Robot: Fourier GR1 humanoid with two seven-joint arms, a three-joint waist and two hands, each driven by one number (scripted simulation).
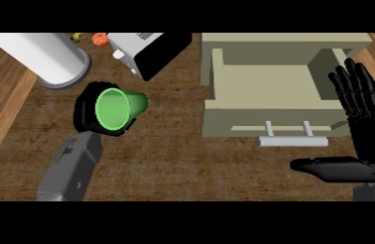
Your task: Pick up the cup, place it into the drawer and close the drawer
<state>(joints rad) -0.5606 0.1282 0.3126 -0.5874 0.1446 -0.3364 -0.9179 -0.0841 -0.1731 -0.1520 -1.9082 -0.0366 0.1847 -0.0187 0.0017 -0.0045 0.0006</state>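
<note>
At about nine o'clock on the table (pixel 183 158), my left hand (pixel 84 109) is curled round the green cup (pixel 116 109), holding it tipped so that its open mouth faces up toward me. My fingers are behind and below the rim and hide much of the wall, and I cannot tell whether the base is touching the table. The drawer (pixel 249 121) stands pulled open at two o'clock, well apart from the cup, with its handle (pixel 293 140) turned toward six. My right hand (pixel 359 134) rests open at three o'clock with its fingers straight and pointing to twelve, at the drawer's right side. The carry looks like the risky part. Tilted as it is, the cup could turn in my hold on the way across. If I bring it in low, it may catch the drawer's left wall or front panel. A wide swing toward twelve could knock the black-and-white appliance (pixel 150 52) or the white cylinder (pixel 44 57). Set down on its side, the cup might roll. If it ends up against the front panel, closing the drawer could jam it.
</note>
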